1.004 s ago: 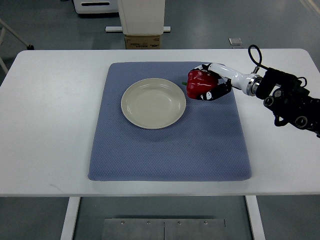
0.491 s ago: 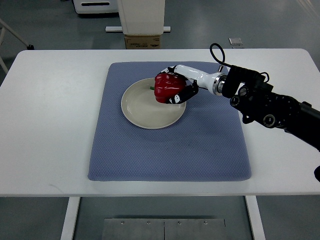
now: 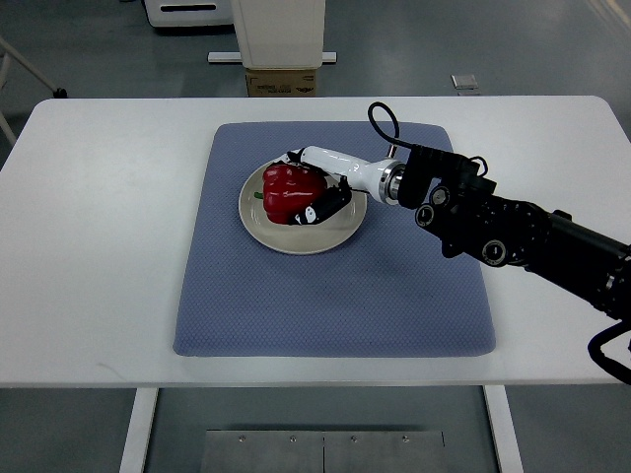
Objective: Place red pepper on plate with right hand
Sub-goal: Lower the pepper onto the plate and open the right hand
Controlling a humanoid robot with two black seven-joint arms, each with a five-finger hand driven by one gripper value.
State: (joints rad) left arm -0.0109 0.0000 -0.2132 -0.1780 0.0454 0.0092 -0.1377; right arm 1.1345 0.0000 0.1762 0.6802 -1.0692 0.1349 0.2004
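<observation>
A red pepper (image 3: 291, 191) sits over the middle of the cream plate (image 3: 268, 233), with its green stem pointing left. My right hand (image 3: 314, 190) is shut on the pepper, its white and black fingers wrapped round the fruit's far and right sides. The right arm (image 3: 493, 225) reaches in from the picture's right edge across the blue mat (image 3: 335, 286). I cannot tell whether the pepper rests on the plate or hangs just above it. The left arm is out of view.
The blue mat lies in the middle of a white table (image 3: 99, 217). Beyond the table's far edge stand a cardboard box (image 3: 281, 83) and a white machine base (image 3: 279, 30) on the grey floor.
My right hand has carried the pepper leftward, from the mat beside the plate's right rim to over the plate's centre. The arm now reaches further across the table.
</observation>
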